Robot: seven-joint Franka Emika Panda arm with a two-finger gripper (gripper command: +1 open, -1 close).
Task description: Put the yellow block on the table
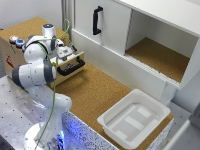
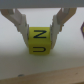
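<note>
In the wrist view the yellow block point(image 2: 39, 42), a small cube with black letters on its faces, sits between my two pale fingers point(image 2: 21, 27). My gripper point(image 2: 39, 34) is shut on it, one fingertip against each side. The block rests on or just over a pale flat surface. In the exterior view the gripper point(image 1: 65, 53) is over the pulled-out drawer of the small wooden box point(image 1: 75, 64), and the block is hidden behind the hand. The cork table point(image 1: 95, 95) spreads out below and to the exterior view's right of the box.
The wooden box has a black handle point(image 1: 70, 67) on its front and round coloured buttons point(image 1: 16, 41) on its far end. A white tray point(image 1: 132, 117) lies near the table's front corner. A white cabinet point(image 1: 115, 25) with an open cork-floored compartment point(image 1: 160, 55) lines the back.
</note>
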